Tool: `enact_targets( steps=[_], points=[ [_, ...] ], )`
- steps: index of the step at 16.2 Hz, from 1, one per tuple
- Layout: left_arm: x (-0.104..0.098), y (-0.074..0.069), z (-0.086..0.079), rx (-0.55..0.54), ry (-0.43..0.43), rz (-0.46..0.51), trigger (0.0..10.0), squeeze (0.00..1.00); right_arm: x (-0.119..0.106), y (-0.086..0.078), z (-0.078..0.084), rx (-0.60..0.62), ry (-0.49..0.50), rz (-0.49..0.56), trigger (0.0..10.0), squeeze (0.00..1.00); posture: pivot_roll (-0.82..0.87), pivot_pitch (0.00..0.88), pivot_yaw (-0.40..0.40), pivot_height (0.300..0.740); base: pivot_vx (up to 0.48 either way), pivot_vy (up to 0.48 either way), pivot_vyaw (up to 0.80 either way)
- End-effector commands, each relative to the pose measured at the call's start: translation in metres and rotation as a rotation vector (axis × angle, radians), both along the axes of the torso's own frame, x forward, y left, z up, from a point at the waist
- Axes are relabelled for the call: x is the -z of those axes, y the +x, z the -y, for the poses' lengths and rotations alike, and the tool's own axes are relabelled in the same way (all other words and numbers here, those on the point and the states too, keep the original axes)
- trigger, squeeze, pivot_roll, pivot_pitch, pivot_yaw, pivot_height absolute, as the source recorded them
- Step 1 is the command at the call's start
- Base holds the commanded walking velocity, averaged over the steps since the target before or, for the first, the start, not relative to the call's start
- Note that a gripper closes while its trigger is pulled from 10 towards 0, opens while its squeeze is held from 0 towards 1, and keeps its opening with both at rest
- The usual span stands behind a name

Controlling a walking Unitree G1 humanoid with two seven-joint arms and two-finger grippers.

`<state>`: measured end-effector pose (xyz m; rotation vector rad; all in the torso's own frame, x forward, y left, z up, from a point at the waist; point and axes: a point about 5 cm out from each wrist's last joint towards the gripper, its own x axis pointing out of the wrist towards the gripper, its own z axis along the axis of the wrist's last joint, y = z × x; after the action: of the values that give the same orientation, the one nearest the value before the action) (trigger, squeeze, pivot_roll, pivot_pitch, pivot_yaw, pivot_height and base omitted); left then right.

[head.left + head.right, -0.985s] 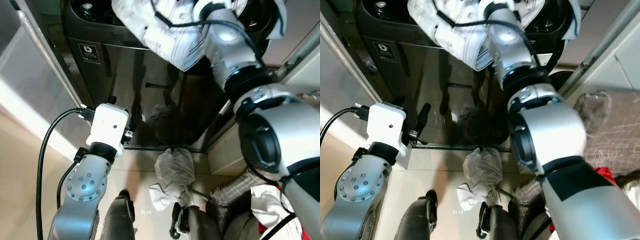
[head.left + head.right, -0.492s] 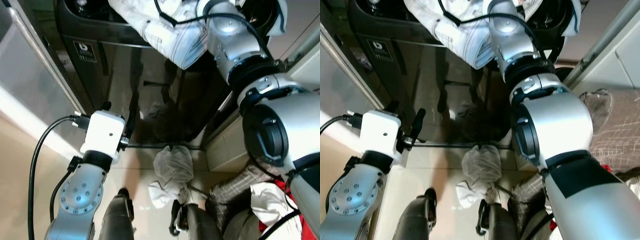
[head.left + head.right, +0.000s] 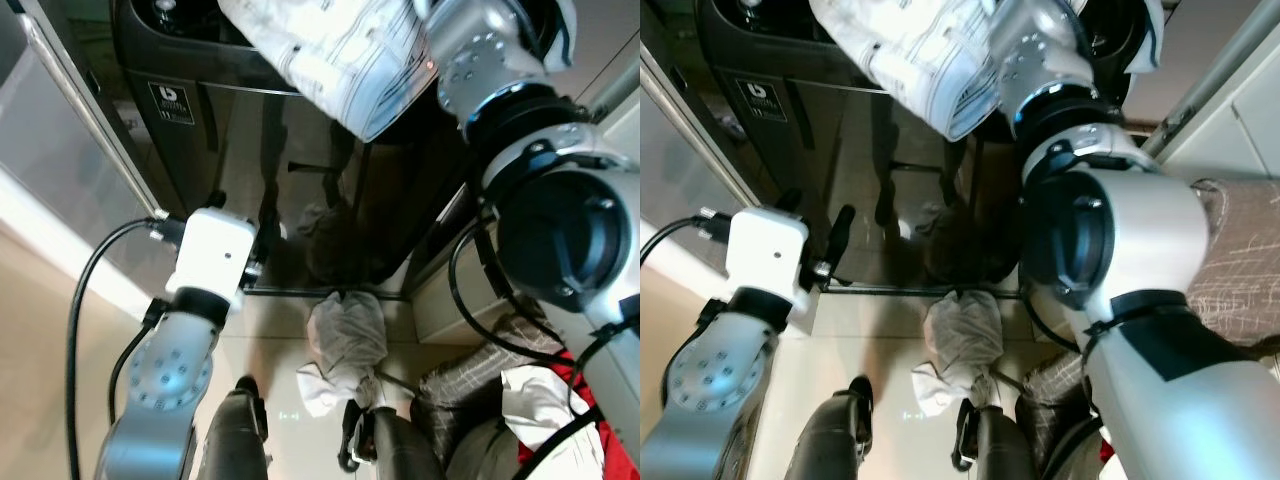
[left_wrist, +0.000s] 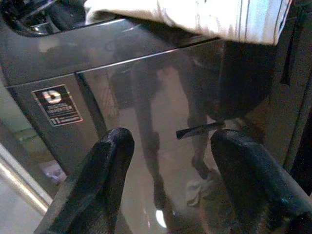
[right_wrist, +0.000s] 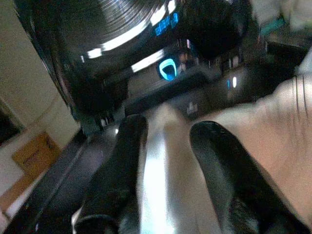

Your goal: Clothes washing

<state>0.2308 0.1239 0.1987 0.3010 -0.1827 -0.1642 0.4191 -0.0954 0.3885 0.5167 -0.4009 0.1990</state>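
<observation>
Shirt (image 3: 340,55) over washer (image 3: 200,90) rim, r. pincer (image 5: 163,146) above.

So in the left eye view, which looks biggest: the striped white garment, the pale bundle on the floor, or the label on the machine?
1. White striped garment draped over the dark grey washing machine.
2. Pale crumpled cloth bundle on the floor.
3. Small square black-and-white label.

The garment is nearer the camera, which flatters it.

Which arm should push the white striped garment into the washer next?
Right. The right gripper is shut on the white striped garment at the dark top-loading washer. The left gripper hangs open lower down, facing the washer's front.
</observation>
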Motion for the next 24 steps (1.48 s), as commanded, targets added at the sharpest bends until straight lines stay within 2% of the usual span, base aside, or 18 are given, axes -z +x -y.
enact_targets(
  steps=[1, 2, 4, 5, 6, 7, 8, 9, 10, 11, 12, 13, 14, 15, 16, 18, 22, 24],
  points=[
    [0.002, 0.002, 0.001, 0.004, -0.008, 0.002, 10.0, 0.00, -0.025, -0.008, 0.007, 0.025, -0.015, 0.135, 10.0, 1.00, 0.31, 0.188, -0.113, 0.740, 0.000, 0.000, 0.00],
    [0.001, 0.006, 0.003, 0.007, -0.012, 0.016, 10.0, 0.00, -0.018, -0.008, 0.007, 0.053, -0.088, 0.166, 10.0, 1.00, 0.29, 0.167, -0.125, 0.740, 0.000, 0.000, 0.00],
    [0.001, 0.012, 0.004, 0.006, -0.014, 0.026, 10.0, 0.00, 0.007, -0.006, 0.002, 0.139, -0.307, 0.184, 10.0, 1.00, 0.27, 0.136, -0.140, 0.740, 0.000, 0.000, 0.00],
    [0.003, 0.016, 0.005, 0.001, -0.028, 0.026, 10.0, 0.00, 0.030, -0.005, 0.000, 0.193, -0.435, 0.191, 10.0, 0.00, 0.24, 0.120, -0.147, 0.740, 0.000, 0.000, 0.00],
    [0.007, 0.015, 0.005, 0.020, -0.051, 0.002, 10.0, 0.00, 0.057, -0.008, -0.001, 0.192, -0.497, 0.202, 10.0, 0.00, 0.22, 0.105, -0.151, 0.740, 0.000, 0.000, 0.00],
    [0.012, 0.011, 0.006, 0.092, -0.031, -0.028, 10.0, 0.00, 0.076, -0.018, 0.003, 0.220, -0.534, 0.250, 10.0, 0.00, 0.19, 0.100, -0.154, 0.740, 0.000, 0.000, 0.00],
    [0.015, 0.007, 0.008, 0.156, -0.037, -0.063, 10.0, 0.00, 0.080, -0.022, 0.006, 0.241, -0.536, 0.265, 10.0, 0.00, 0.18, 0.100, -0.155, 0.740, 0.000, 0.000, 0.00],
    [0.017, -0.003, 0.016, 0.290, 0.031, -0.092, 10.0, 0.00, 0.087, -0.035, 0.006, 0.261, -0.556, 0.307, 10.0, 0.00, 0.18, 0.100, -0.157, 0.740, 0.000, 0.000, 0.00],
    [0.012, -0.006, 0.016, 0.311, 0.045, -0.070, 10.0, 0.00, 0.096, -0.050, 0.005, 0.260, -0.573, 0.339, 10.0, 0.00, 0.17, 0.105, -0.155, 0.740, 0.000, 0.000, 0.00],
    [0.010, -0.006, 0.016, 0.308, 0.045, -0.056, 10.0, 0.00, 0.100, -0.056, 0.004, 0.258, -0.578, 0.345, 10.0, 0.00, 0.17, 0.109, -0.152, 0.740, 0.000, 0.000, 0.00],
    [0.008, -0.006, 0.013, 0.306, 0.033, -0.051, 10.0, 0.00, 0.123, -0.067, -0.004, 0.198, -0.604, 0.312, 10.0, 0.00, 0.18, 0.117, -0.148, 0.740, 0.000, 0.000, 0.00],
    [0.007, -0.006, 0.012, 0.300, 0.039, -0.048, 10.0, 0.00, 0.140, -0.068, -0.010, 0.150, -0.611, 0.256, 10.0, 0.00, 0.18, 0.127, -0.143, 0.740, 0.000, 0.000, 0.00],
    [0.006, -0.006, 0.011, 0.298, 0.037, -0.044, 10.0, 0.00, 0.167, -0.066, -0.017, 0.085, -0.614, 0.176, 10.0, 0.00, 0.19, 0.135, -0.139, 0.740, 0.000, 0.000, 0.00],
    [0.000, -0.008, 0.011, 0.297, 0.033, -0.023, 10.0, 0.00, 0.204, -0.066, -0.028, -0.002, -0.595, 0.039, 10.0, 0.00, 0.22, 0.168, -0.123, 0.740, 0.000, 0.000, 0.00],
    [-0.006, -0.011, 0.010, 0.297, 0.029, -0.010, 10.0, 0.00, 0.221, -0.065, -0.040, -0.048, -0.577, -0.032, 10.0, 0.00, 0.24, 0.197, -0.109, 0.740, 0.000, 0.000, 0.00],
    [-0.008, -0.015, 0.010, 0.291, 0.028, -0.008, 10.0, 0.00, 0.234, -0.061, -0.052, -0.108, -0.557, -0.122, 10.0, 0.00, 0.26, 0.215, -0.100, 0.740, 0.000, 0.000, 0.00],
    [-0.010, -0.028, 0.012, 0.278, -0.002, -0.028, 10.0, 0.00, 0.251, -0.051, -0.059, -0.086, -0.642, -0.258, 10.0, 0.00, 0.31, 0.272, -0.057, 0.740, 0.000, 0.000, 0.00],
    [-0.012, -0.030, 0.014, 0.277, -0.007, -0.028, 10.0, 0.00, 0.248, -0.046, -0.063, -0.064, -0.679, -0.285, 10.0, 0.00, 0.32, 0.272, -0.062, 0.740, 0.000, 0.000, 0.00]
  ],
)
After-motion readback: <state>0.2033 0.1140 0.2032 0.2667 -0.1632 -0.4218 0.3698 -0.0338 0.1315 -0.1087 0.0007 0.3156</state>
